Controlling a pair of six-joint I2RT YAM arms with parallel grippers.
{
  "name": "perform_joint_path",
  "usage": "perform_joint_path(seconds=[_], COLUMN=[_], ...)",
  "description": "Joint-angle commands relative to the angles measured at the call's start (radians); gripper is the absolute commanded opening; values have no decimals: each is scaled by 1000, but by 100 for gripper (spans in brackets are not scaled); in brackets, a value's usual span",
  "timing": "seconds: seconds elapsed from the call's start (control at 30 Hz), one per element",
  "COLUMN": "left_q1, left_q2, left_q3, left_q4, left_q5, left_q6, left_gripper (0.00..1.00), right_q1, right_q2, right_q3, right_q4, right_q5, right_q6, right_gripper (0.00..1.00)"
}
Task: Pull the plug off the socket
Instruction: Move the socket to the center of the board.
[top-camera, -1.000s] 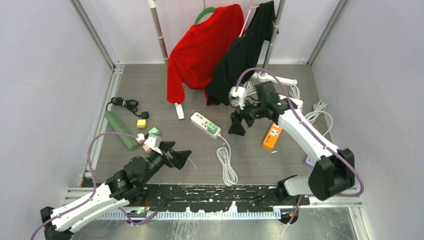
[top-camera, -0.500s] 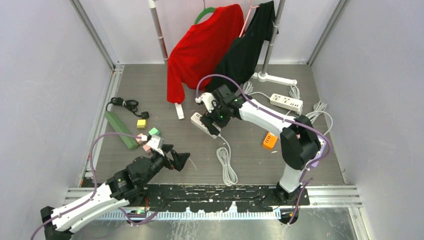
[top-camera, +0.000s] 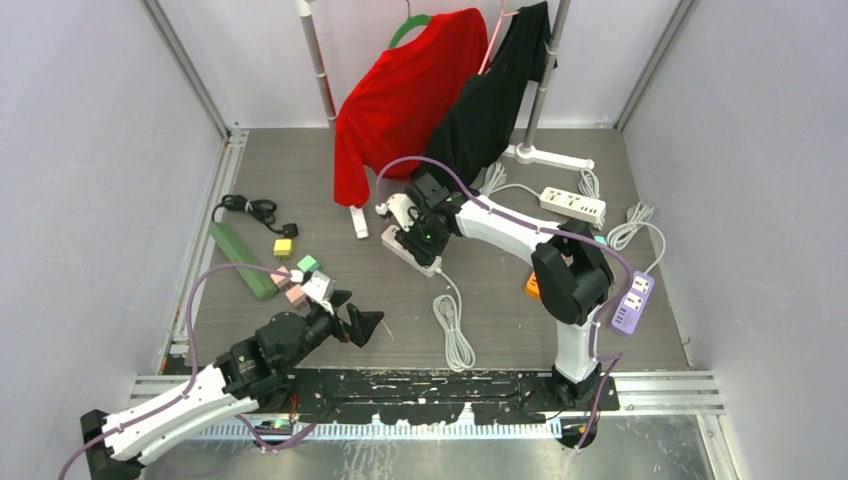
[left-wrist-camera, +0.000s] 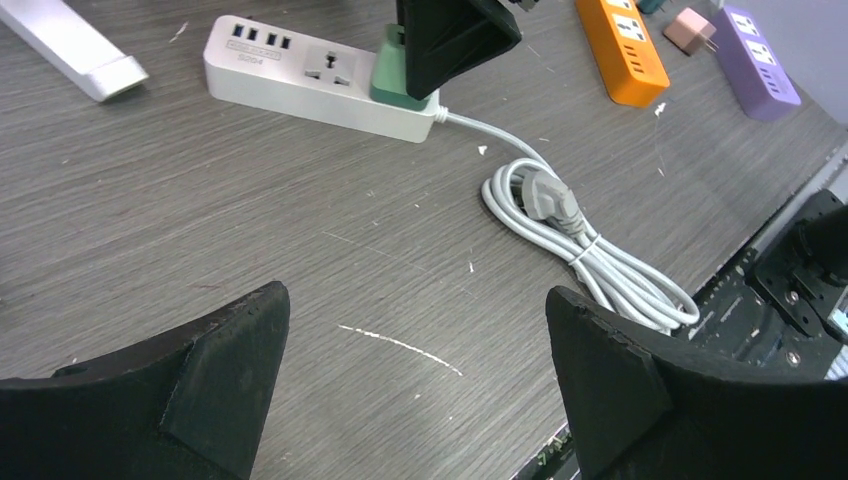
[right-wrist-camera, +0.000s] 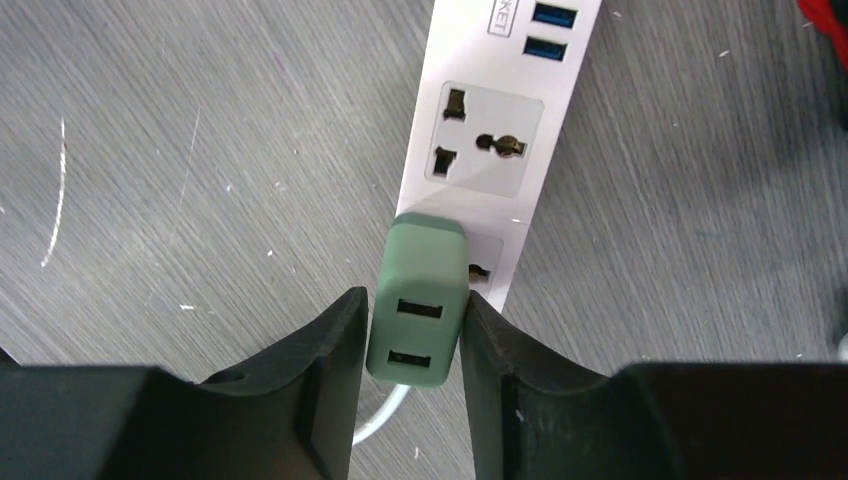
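A green plug (right-wrist-camera: 418, 300) with two USB ports sits in the end socket of a white power strip (right-wrist-camera: 490, 130) lying on the grey floor. My right gripper (right-wrist-camera: 412, 298) straddles it from above, and its black fingers (right-wrist-camera: 330, 340) press on both sides of the plug, so it is shut on it. In the left wrist view the plug (left-wrist-camera: 392, 75) shows under the right fingers (left-wrist-camera: 450, 35), still seated in the strip (left-wrist-camera: 300, 75). My left gripper (left-wrist-camera: 415, 295) hovers open and empty over bare floor, near the front left (top-camera: 358, 318).
The strip's white cable (top-camera: 455, 330) lies coiled in front of it. An orange strip (left-wrist-camera: 625, 45), a purple strip (top-camera: 632, 302) and a white strip (top-camera: 573, 204) lie on the right. A green strip (top-camera: 242, 260) and small adapters (top-camera: 300, 275) lie left. A red shirt (top-camera: 400, 100) and a black shirt (top-camera: 490, 100) hang behind.
My right arm moved a little left from beside the white strip, came down over the green plug and closed its fingers on it. The left arm barely moved.
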Motion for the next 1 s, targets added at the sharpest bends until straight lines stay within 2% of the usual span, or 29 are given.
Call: perform_joint_path(seconds=[0.0,0.07,0.1,0.13,0.17,0.2,0.33,0.43,0.6,0.67,0.83,0.97], left_q1=[1,1,1,1,1,1,1,1,0,1,0,-3], left_q2=[17,32,42,55,67,78,124,143,226,278,438,566], left_q3=[6,6,6,5,5,6,11,12,4,0,9,34], left_q4=[92,113,125,137,149,160,200,233,331,386,514,611], left_q5=[77,113,132,152,169,181,226,283,379,396,402,398], left_q6=[77,97,111,120,127,132,140,164,233,252,301,326], left_gripper=[98,98,98,97,97,97,96,95,92,92,93,92], right_q1=[-2,-14,-21,-27,-32,-36,-42,-44,-80,-95,-118,-122], right_q2=[-49,-81,-95,-108,-121,-133,-155,-189,-285,-318,-326,-326], right_q3=[18,-12,-26,-40,-56,-72,-103,-131,-218,-249,-284,-313], right_q4=[-74,-85,-92,-96,-92,-83,-101,-181,-355,-385,-423,-388], right_q5=[-48,-74,-91,-105,-113,-120,-164,-199,-280,-275,-243,-259], right_q6=[-151,-207,-231,-253,-269,-280,-327,-498,-910,-1025,-1168,-1161], right_gripper=[42,37,31,14,4,2,1,1,2,2,4,9])
